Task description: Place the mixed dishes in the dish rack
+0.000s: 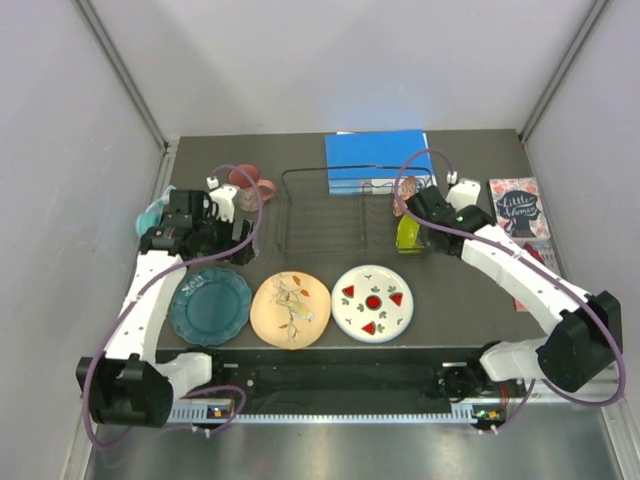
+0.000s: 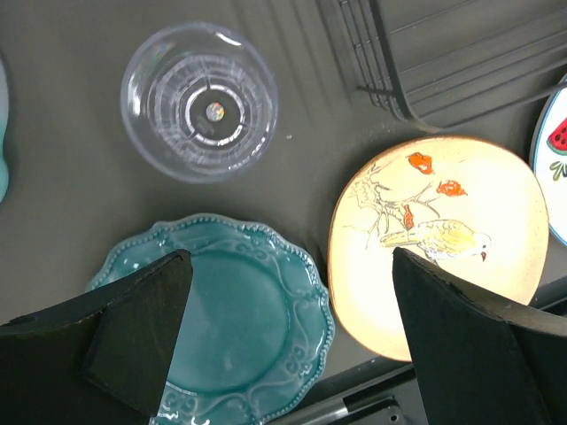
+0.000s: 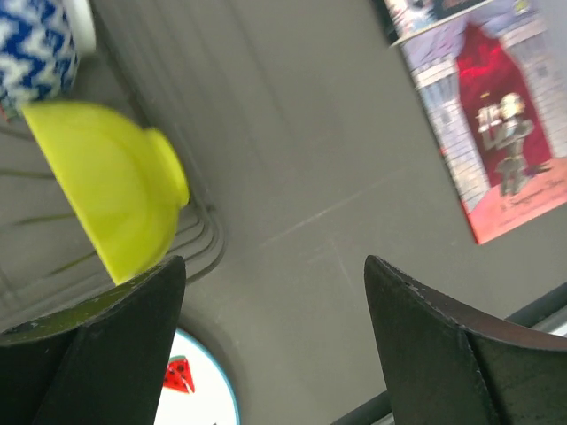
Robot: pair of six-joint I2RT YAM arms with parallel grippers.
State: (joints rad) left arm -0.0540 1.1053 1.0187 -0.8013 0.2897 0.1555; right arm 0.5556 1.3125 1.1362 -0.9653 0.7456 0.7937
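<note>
Hovering open-jawed and empty, the left gripper is nearest the teal scalloped plate, flat below it; the right gripper, likewise open, sits beside the yellow-green bowl.

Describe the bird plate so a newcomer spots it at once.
Find the black wire dish rack mid-table; three plates lie in a row on its near side. The peach bird-pattern plate is the middle one, between the teal scalloped plate and the white watermelon plate, alone showing a yellow bird on a branch.
</note>
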